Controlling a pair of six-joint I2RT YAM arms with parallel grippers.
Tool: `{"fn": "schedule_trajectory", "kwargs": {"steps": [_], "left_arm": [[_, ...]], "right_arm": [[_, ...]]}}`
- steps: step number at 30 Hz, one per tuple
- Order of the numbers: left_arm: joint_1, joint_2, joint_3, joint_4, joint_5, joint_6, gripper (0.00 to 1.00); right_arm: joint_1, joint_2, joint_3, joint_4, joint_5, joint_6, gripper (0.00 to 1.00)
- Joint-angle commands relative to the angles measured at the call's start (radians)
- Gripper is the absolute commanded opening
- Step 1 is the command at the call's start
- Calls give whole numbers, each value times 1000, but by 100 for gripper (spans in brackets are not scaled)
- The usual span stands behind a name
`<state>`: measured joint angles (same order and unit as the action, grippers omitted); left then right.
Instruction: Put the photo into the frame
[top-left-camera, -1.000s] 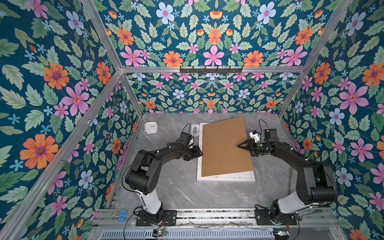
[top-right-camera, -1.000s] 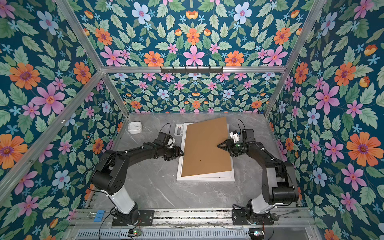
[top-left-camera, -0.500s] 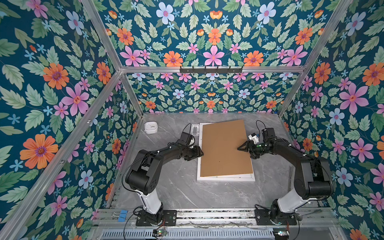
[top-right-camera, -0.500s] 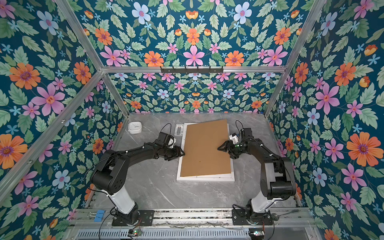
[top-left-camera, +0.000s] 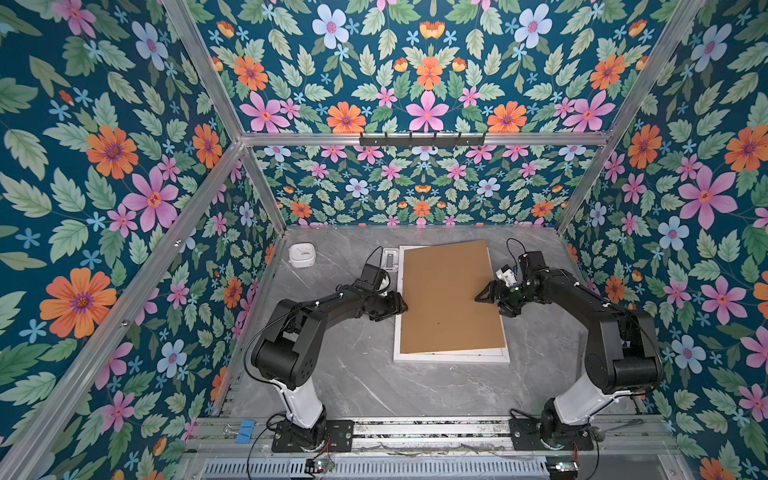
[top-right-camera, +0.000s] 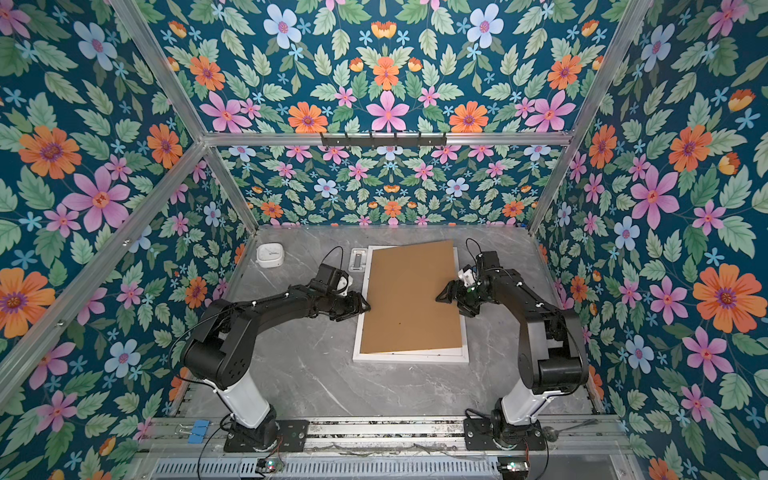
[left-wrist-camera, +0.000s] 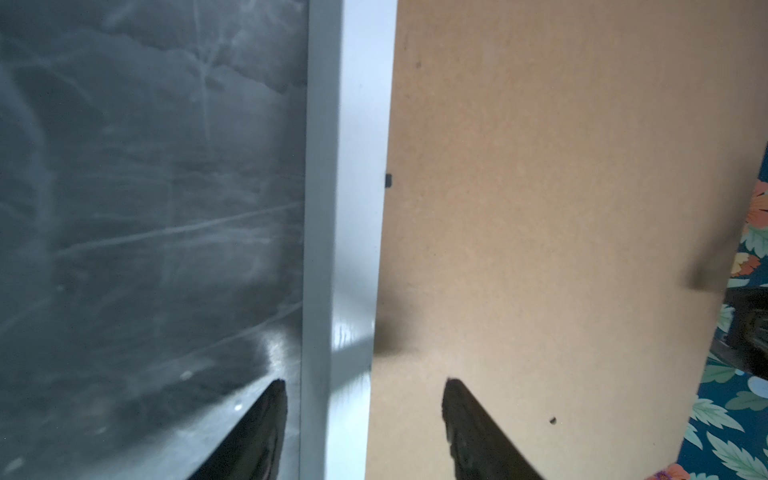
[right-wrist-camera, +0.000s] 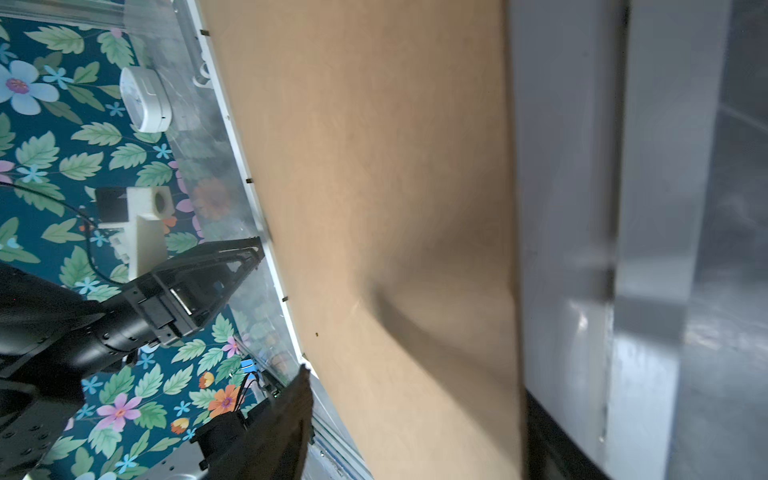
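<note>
Brown matte board (top-left-camera: 449, 299) lies skewed over white rectangular frame (top-left-camera: 451, 358).

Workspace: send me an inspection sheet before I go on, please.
Surface: grey marble tabletop, nothing spilled.
Job's things: frame lies flat; brown backing board lies skewed on it; photo: nothing seen.
Clutter: white square device at far left; small whitish piece by the frame's far left corner; blue clip on the front rail.
Grippers: left gripper open, fingers astride the frame's left side; right gripper open at the board's right edge.
Cables: black cable loops at both wrists.
Surroundings: floral walls; black hook rail on the back wall.
</note>
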<state>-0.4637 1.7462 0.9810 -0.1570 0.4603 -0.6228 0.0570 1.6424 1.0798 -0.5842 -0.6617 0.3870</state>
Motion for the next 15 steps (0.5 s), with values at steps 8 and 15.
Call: {"fn": "schedule_trajectory", "kwargs": {"steps": [8,15], "left_arm": [[-1,16,19,-2,0,2,63],[-7,18,18,-2,0,-2,63]], "right_arm": [[1,4,14,-80,88,-25,70],[0,7,19,-84,112,-30,70]]}}
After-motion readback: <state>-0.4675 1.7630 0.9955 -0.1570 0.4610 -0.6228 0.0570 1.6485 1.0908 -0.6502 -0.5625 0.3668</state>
